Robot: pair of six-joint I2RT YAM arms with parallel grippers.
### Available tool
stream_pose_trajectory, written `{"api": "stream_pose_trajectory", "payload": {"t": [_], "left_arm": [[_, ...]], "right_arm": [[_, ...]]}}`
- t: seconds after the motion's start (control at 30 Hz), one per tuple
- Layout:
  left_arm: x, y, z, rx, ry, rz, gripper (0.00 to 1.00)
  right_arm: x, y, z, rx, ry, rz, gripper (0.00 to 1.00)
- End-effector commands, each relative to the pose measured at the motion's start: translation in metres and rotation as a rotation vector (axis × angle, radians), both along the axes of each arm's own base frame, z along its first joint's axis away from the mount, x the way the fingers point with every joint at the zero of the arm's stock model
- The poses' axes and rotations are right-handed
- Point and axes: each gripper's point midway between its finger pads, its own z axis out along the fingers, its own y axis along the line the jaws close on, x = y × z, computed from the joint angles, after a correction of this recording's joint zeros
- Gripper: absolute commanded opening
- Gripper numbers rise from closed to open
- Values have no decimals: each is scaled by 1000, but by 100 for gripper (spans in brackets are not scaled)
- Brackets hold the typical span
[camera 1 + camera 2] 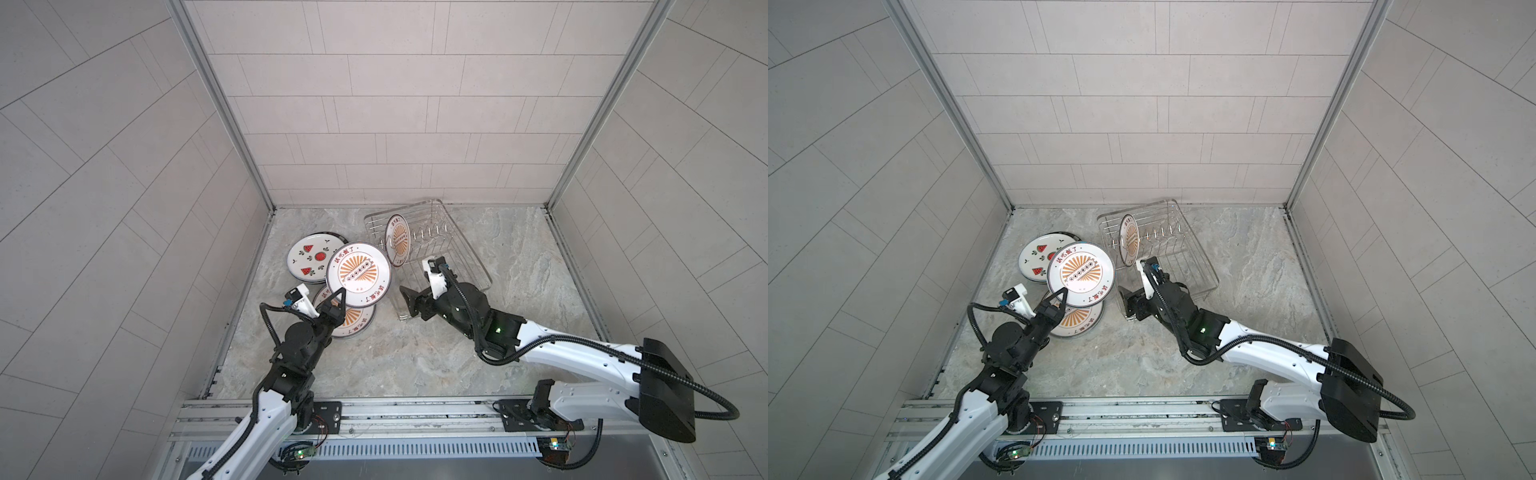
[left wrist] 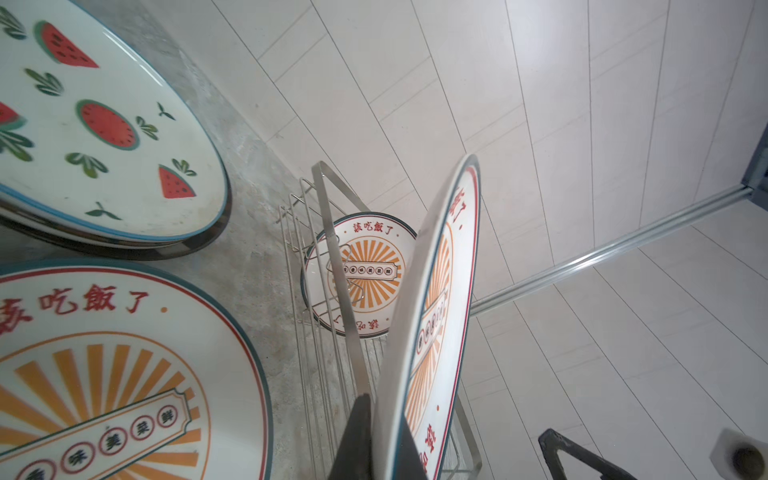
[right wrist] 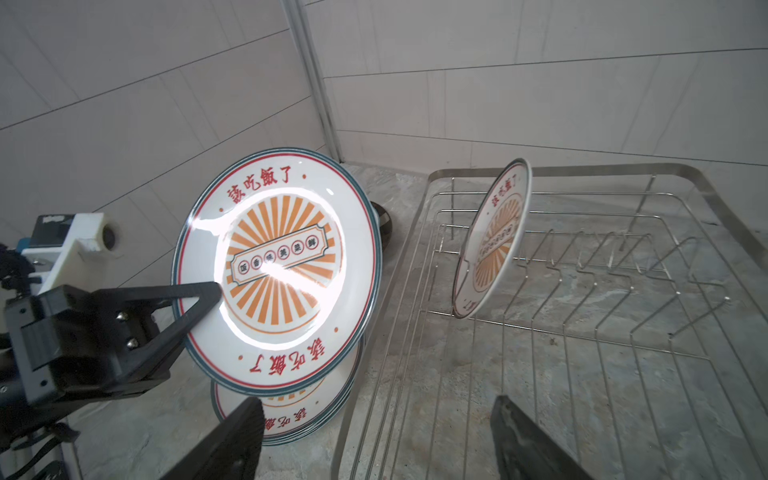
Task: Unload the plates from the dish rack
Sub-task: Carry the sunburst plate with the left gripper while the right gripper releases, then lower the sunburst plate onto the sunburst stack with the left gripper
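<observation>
My left gripper point(image 1: 337, 292) point(image 2: 382, 444) is shut on the rim of an orange-sunburst plate point(image 1: 358, 274) point(image 3: 282, 266). It holds that plate tilted above a stack of like sunburst plates point(image 1: 353, 324) point(image 3: 291, 411) lying flat on the counter. A watermelon plate point(image 1: 309, 257) point(image 2: 104, 124) tops a second stack further left. One sunburst plate point(image 1: 397, 241) point(image 3: 494, 241) stands upright between prongs at the left end of the silver wire dish rack point(image 1: 465, 243) point(image 3: 623, 168). My right gripper point(image 1: 409, 305) point(image 3: 374, 440) is open and empty over the rack's near left corner.
Tiled walls close in the grey marble counter point(image 1: 415, 361) on three sides. The rack sits askew at the back, right of centre. Both plate stacks lie close to the left wall. The arm bases stand on a rail point(image 1: 395, 411) along the front edge.
</observation>
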Motion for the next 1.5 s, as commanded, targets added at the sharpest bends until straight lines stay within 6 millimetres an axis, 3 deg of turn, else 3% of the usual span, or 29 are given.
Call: {"api": "stream_pose_trajectory", "payload": {"t": [0.0, 0.53, 1.03, 1.47], "left_arm": [[0, 16, 0, -60, 13, 88, 0], [-12, 45, -48, -176, 292, 274, 0], [-18, 45, -76, -203, 433, 299, 0], [-24, 37, -100, -264, 506, 273, 0]], "right_arm": [[-17, 26, 8, 4, -33, 158, 86], [-23, 51, -7, -5, 4, 265, 85], [-22, 68, -21, -43, 39, 286, 83], [-17, 70, -24, -52, 68, 260, 83]]}}
